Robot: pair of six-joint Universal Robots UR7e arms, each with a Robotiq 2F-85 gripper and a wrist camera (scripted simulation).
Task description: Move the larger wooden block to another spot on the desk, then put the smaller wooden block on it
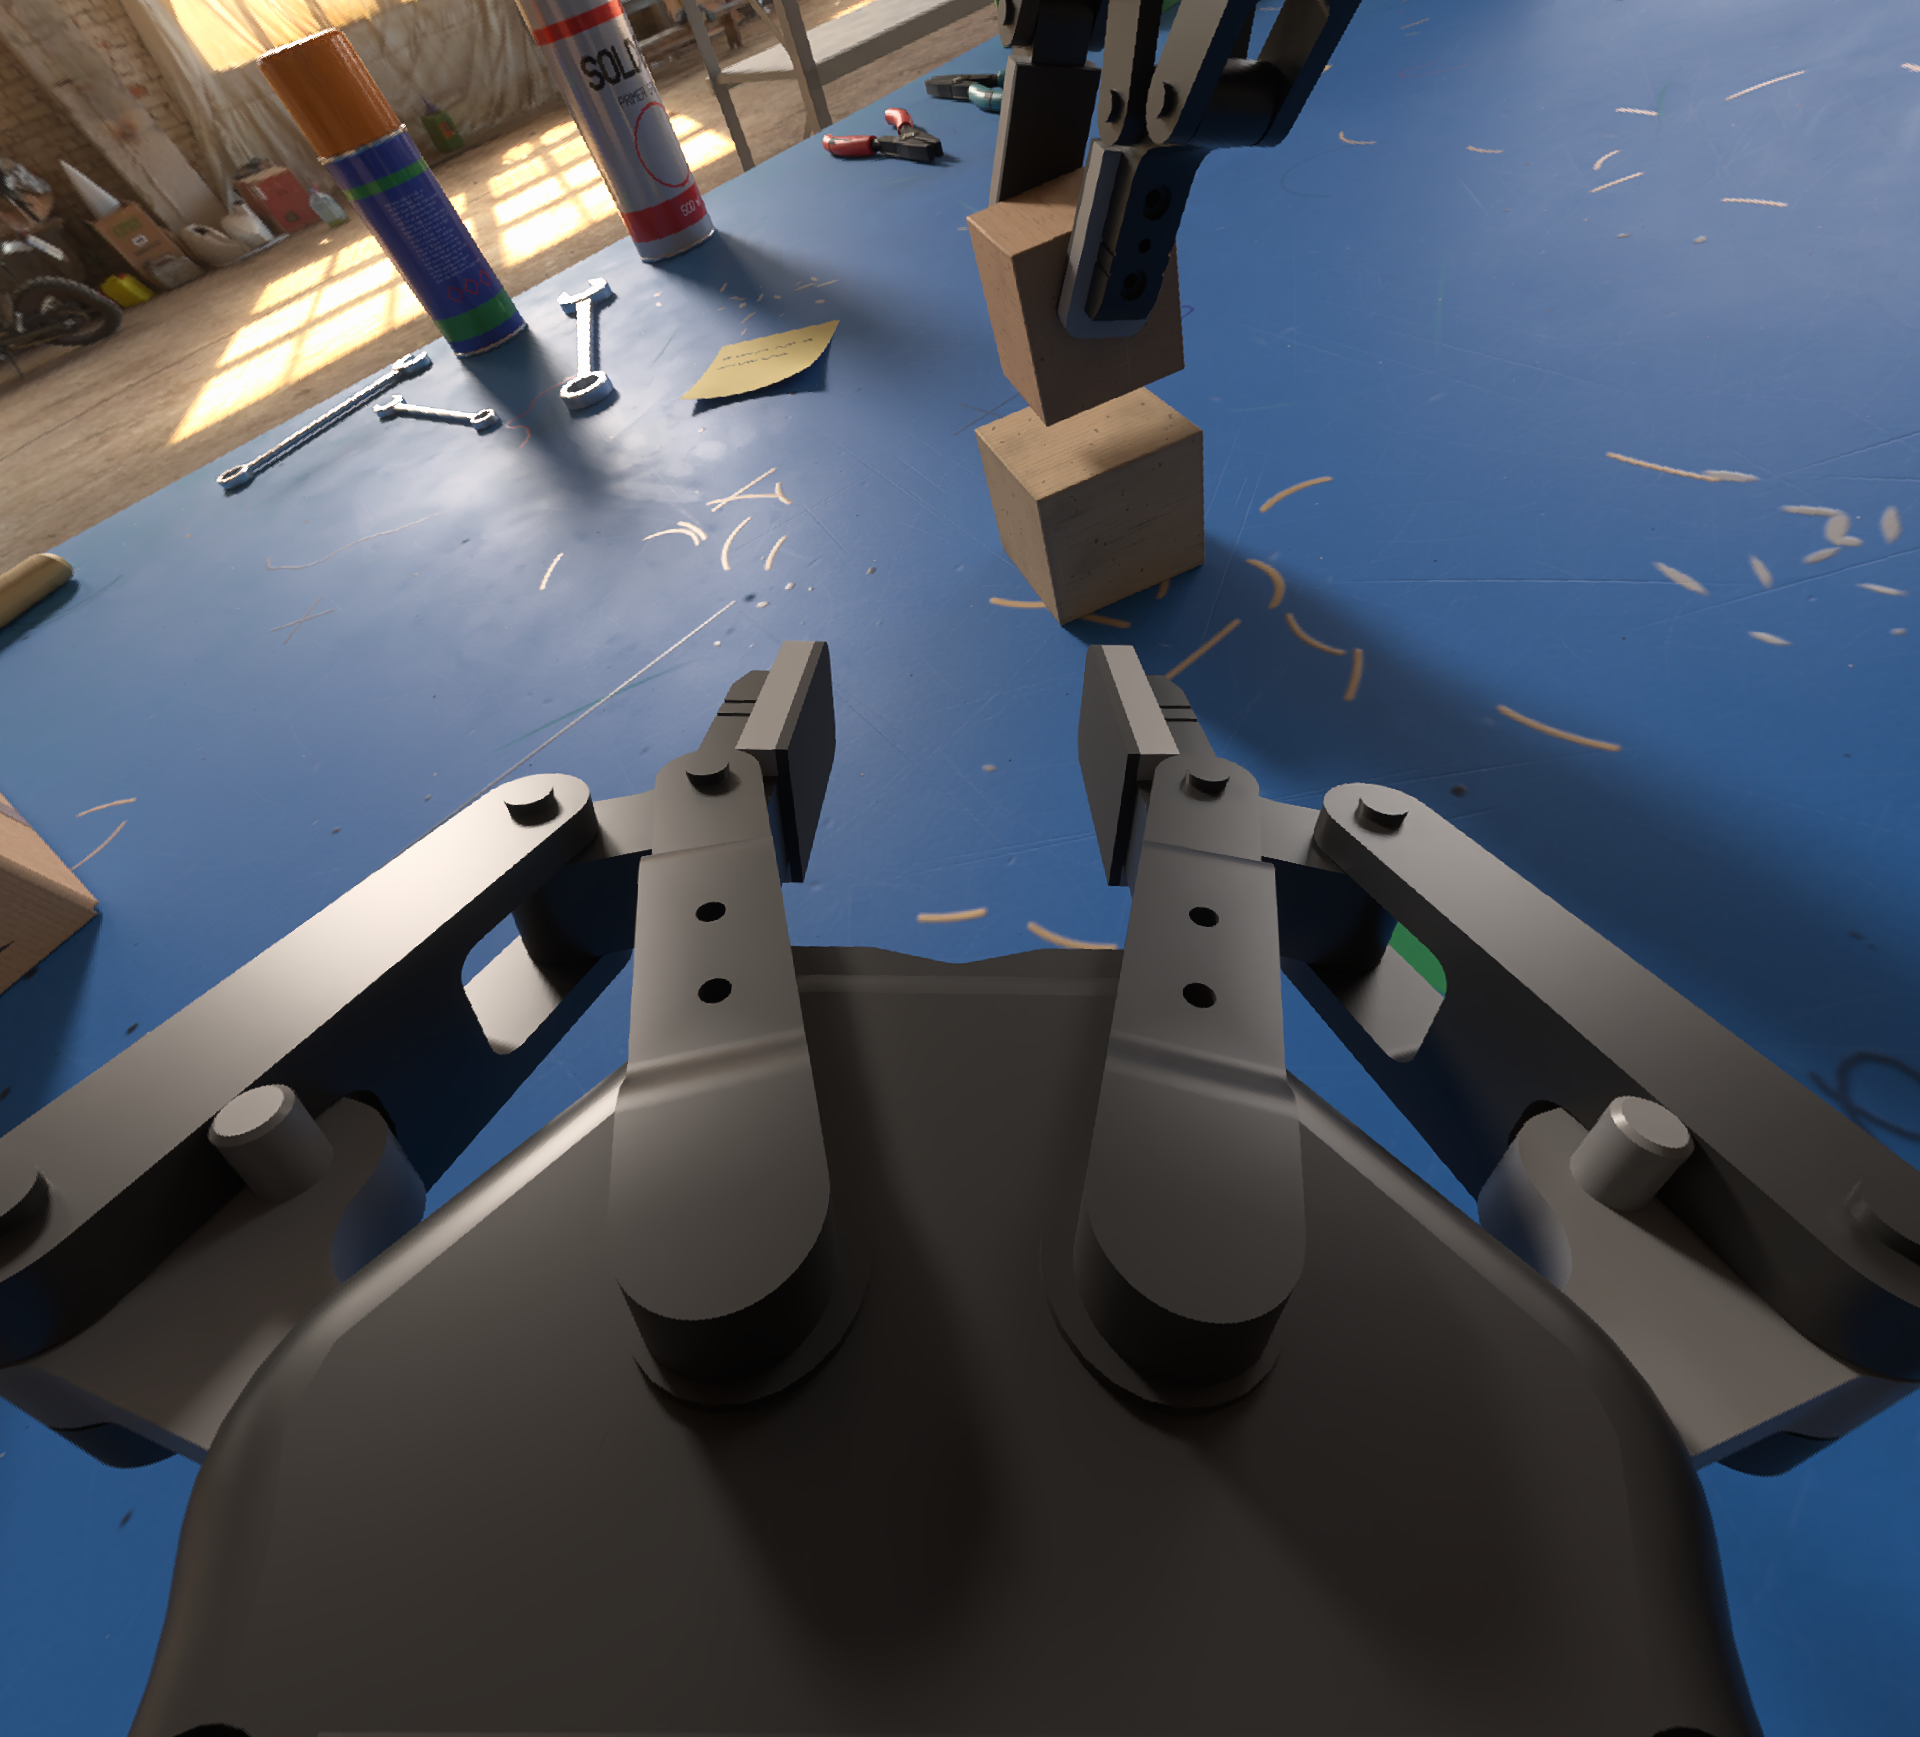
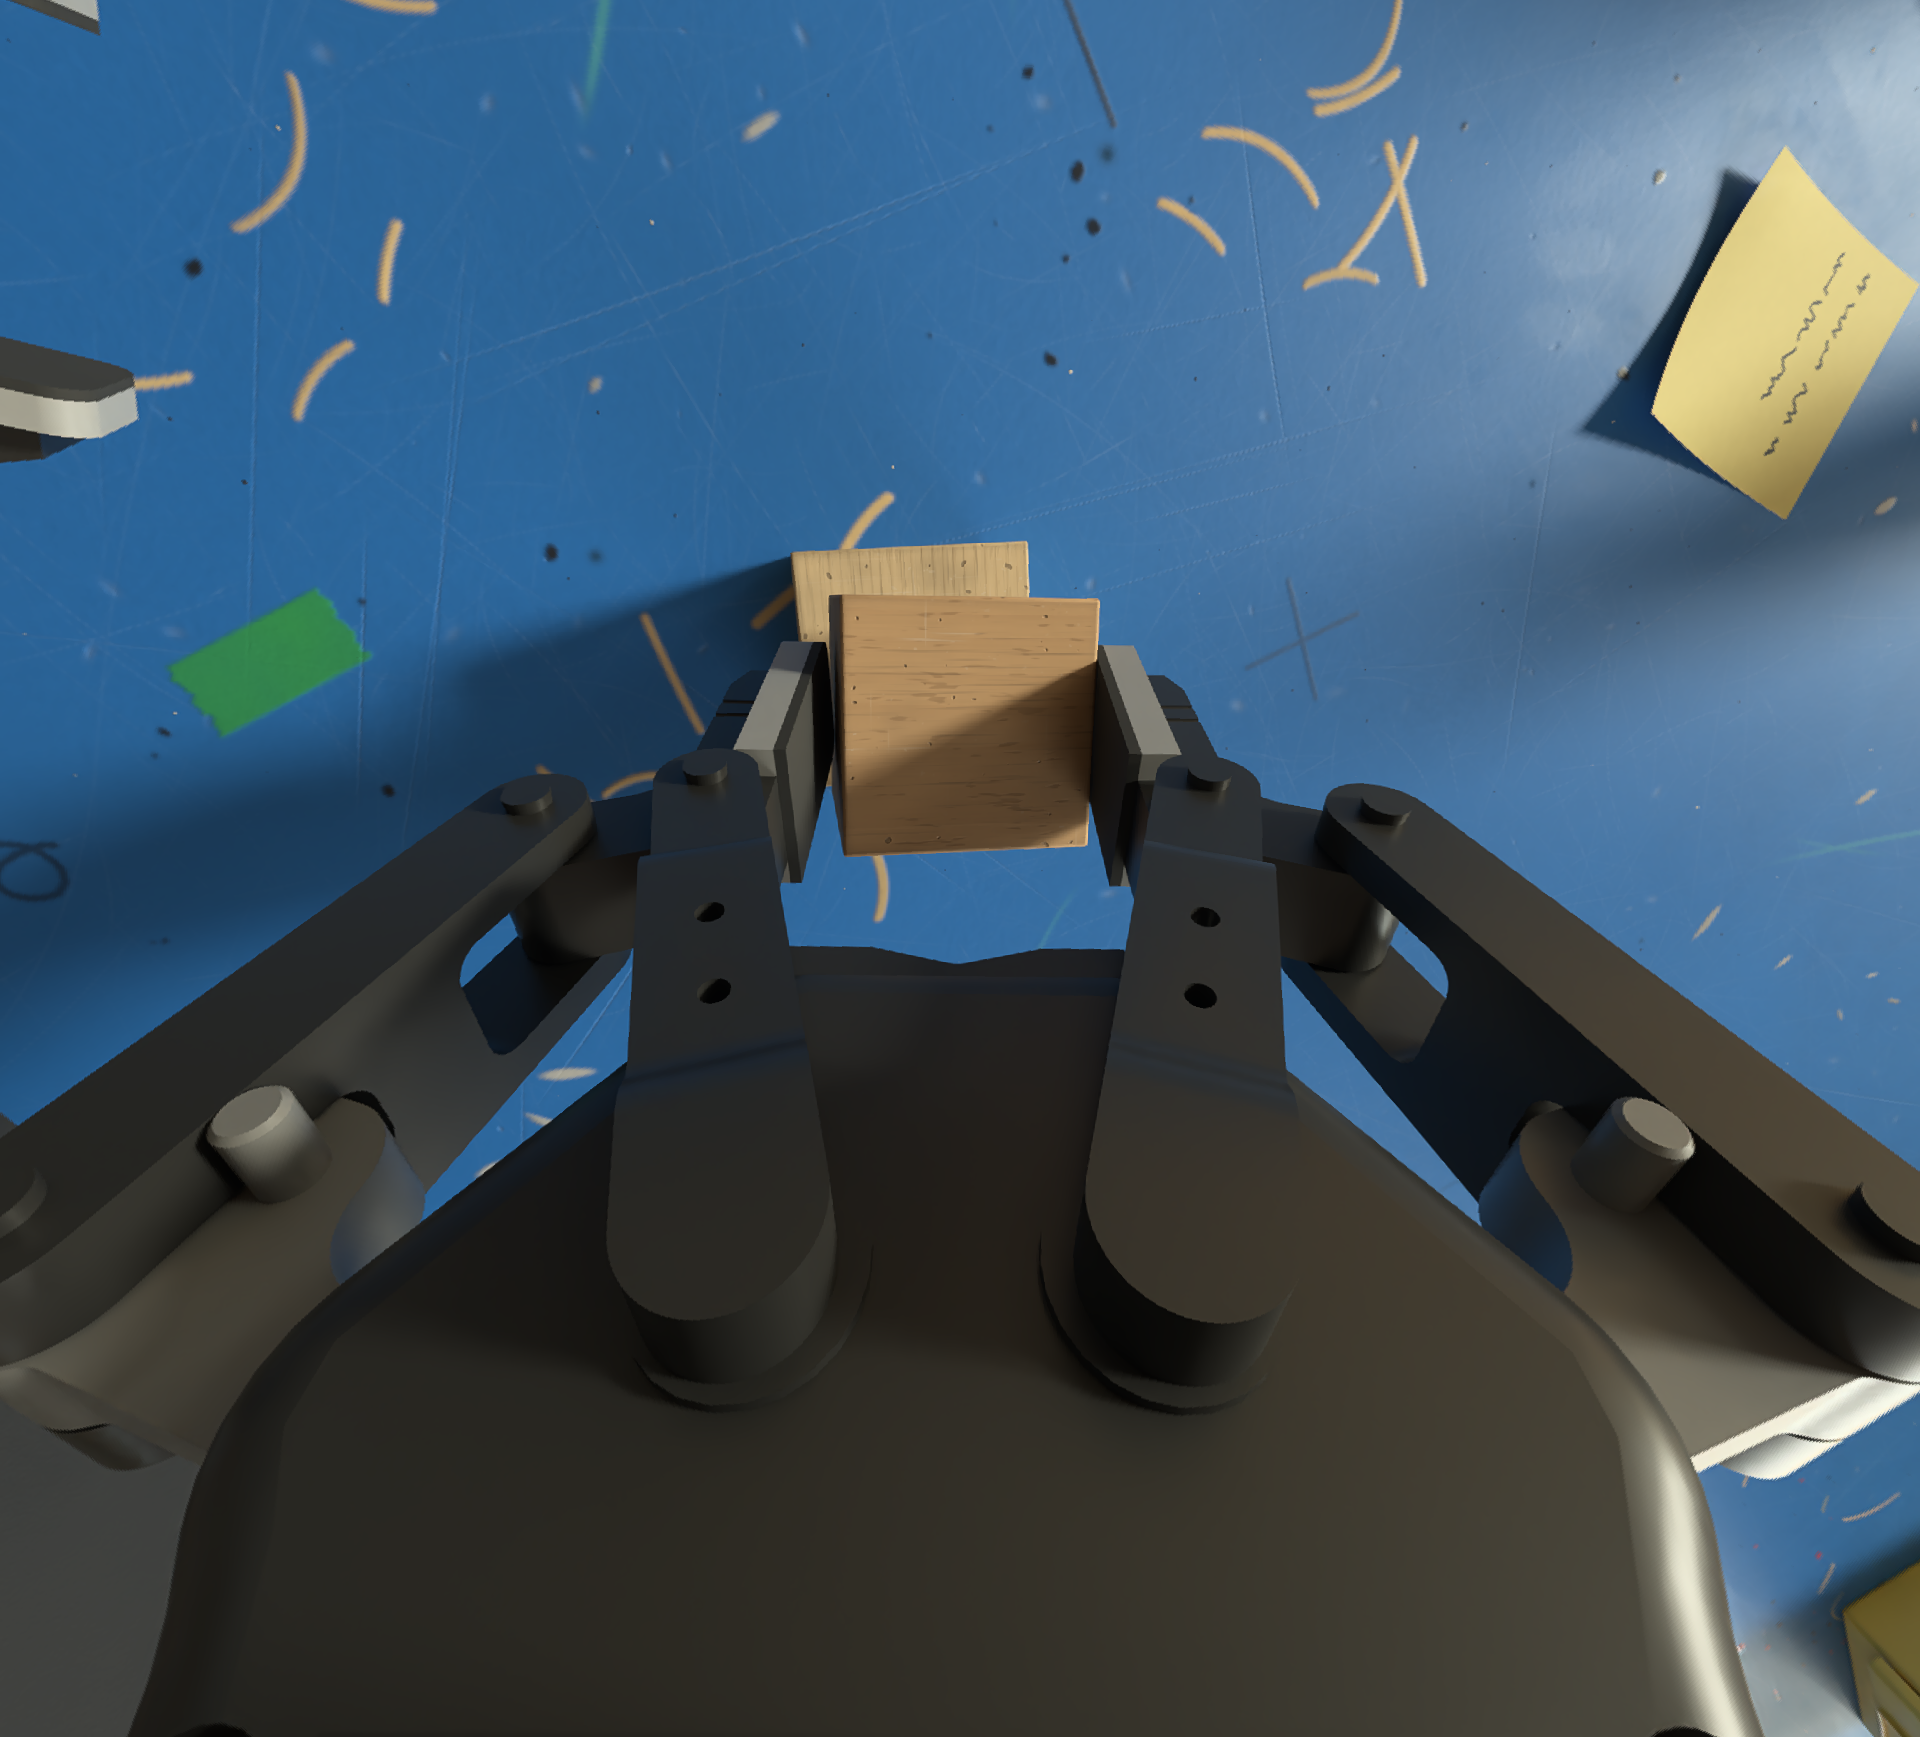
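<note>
Above the blue tabletop (image 1: 1507,337), I am holding the smaller wooden block (image 1: 1039,305) in the right claw (image 2: 961,731), with both pads pressing against its 2 opposite sides. In the left wrist view the block is sitting tilted in the grip, its lowest corner hanging just over the larger wooden block (image 1: 1101,492); I cannot tell whether they are touching. The larger block is resting flat on the tabletop among the wood shavings (image 1: 1309,627).

The left claw (image 1: 956,711) is hovering empty with its fingers apart, near the larger block on my side of it.

Risks I am noting:
1. Tilt. In my judgement, a release now would be landing the smaller block on an edge, so it could be rocking or tumbling off.
2. Offset. In the right wrist view the held block is covering most of the larger one, with only a strip of the lower block showing beyond it, so the centring is looking imperfect. An overhang could be tipping the stack.
3. Pushing. Descending with a corner leading could be shoving the larger block sideways across the shavings.
4. Crowding. The left claw is waiting close by, and any drift forward could be knocking the base.
</note>
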